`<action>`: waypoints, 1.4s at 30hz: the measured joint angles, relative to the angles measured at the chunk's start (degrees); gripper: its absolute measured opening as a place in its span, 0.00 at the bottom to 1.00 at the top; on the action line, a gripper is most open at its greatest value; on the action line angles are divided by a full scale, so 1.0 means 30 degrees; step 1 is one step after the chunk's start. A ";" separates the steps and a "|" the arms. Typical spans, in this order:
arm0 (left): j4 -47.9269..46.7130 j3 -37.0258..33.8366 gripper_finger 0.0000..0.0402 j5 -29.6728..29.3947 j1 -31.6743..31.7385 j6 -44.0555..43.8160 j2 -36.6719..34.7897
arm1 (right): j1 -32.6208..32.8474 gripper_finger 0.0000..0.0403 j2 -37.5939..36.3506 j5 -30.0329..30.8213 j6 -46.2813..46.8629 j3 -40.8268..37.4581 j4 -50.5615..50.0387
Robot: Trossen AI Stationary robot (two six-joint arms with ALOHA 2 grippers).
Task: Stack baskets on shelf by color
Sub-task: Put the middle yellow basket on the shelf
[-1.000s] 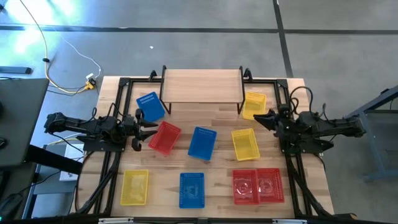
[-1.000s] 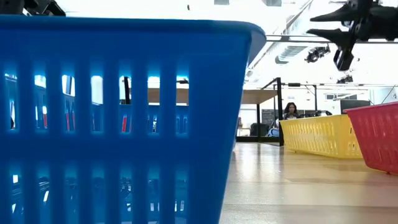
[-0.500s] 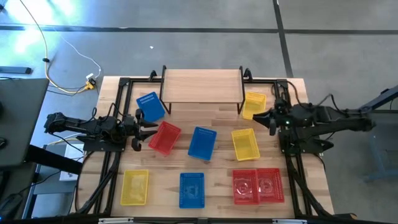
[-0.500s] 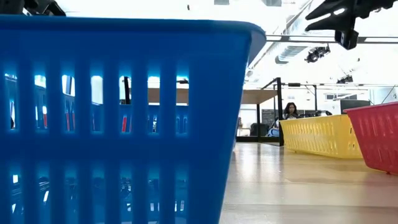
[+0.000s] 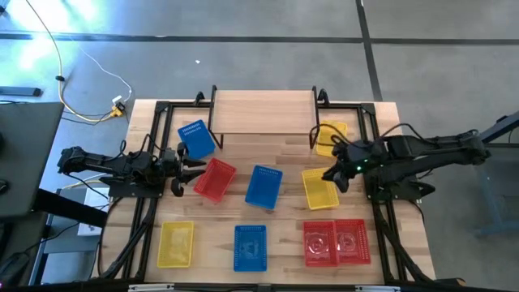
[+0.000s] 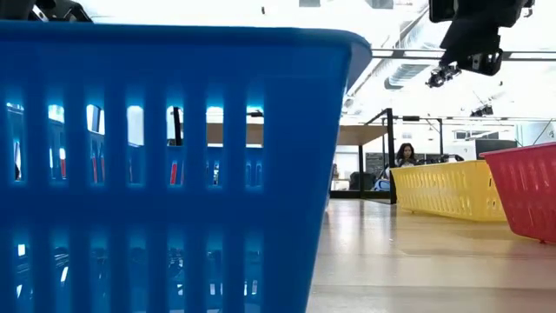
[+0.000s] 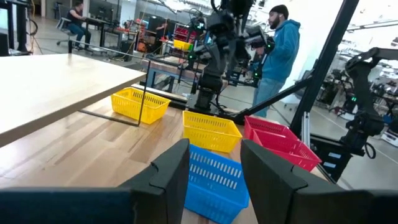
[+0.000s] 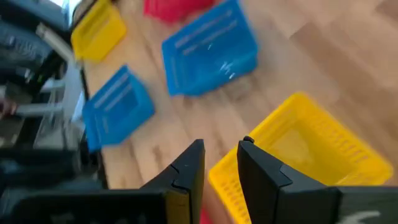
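1. High view, landmark = shelf (image 5: 263, 113) at the table's far edge; its top is bare. Entries run from the near table edge toward it.
2. Near row: yellow basket (image 5: 176, 243), blue basket (image 5: 250, 247), two red baskets (image 5: 336, 242) side by side, touching.
3. Middle row: red basket (image 5: 214, 178), blue basket (image 5: 263, 186), yellow basket (image 5: 319, 188). Closest to the shelf: a blue basket (image 5: 195, 139) at its left end, a yellow one (image 5: 331, 136) at its right end. Nothing stacked yet.
4. Right gripper (image 5: 336, 173) hovers over the middle-row yellow basket, jaws narrowly parted, holding nothing. In the right wrist view the fingers (image 8: 186, 171) stand by that basket's near-left corner.
5. Left gripper (image 5: 191, 166) waits just beside the middle red basket, fingers apart, empty.
6. Handling judgement: thin mesh plastic, light, slightly flexible, likely slick. Pinch one short rim wall, one finger inside, one outside; a loose pinch may let it swing.
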 joint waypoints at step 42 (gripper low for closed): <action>0.0015 0.0000 0.33 0.0000 -0.0002 -0.5113 0.0000 | 0.4684 0.40 0.4288 0.1560 -0.5141 0.0002 -0.1265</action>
